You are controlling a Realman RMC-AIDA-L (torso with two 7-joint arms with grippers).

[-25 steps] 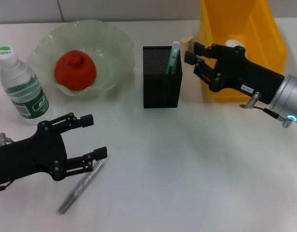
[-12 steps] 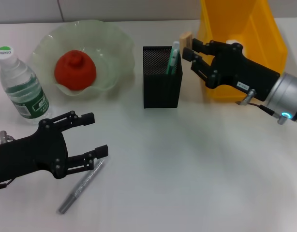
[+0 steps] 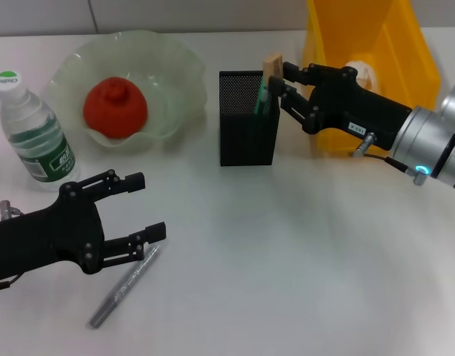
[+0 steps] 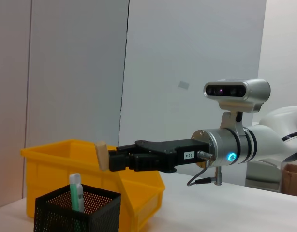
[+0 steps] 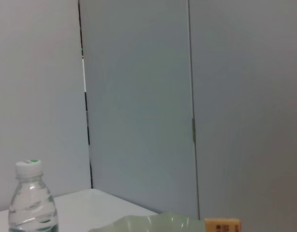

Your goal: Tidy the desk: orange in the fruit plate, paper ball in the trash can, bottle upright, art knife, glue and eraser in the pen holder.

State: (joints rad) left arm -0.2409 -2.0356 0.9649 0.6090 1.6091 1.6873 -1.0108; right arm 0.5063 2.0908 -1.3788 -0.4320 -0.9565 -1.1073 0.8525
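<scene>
Tan eraser [image 3: 272, 64] sits clamped in the right gripper [image 3: 281, 76], held just above the right rim of the black mesh pen holder [image 3: 247, 126], where a green glue stick [image 3: 265, 90] stands. The left gripper [image 3: 138, 208] hovers near-left with fingers apart, over the grey art knife [image 3: 124, 285] on the tabletop [image 3: 301, 259].

A tan eraser [image 3: 272, 64] sits pinched in the right claw [image 3: 278, 78], held above the right rim of the black mesh pen holder [image 3: 248, 119]. The orange [image 3: 114, 107] rests in the pale green fruit plate [image 3: 175, 67]. The bottle [image 3: 31, 127] stands upright; the silver art knife [image 3: 124, 286] lies flat on the surface.
</scene>
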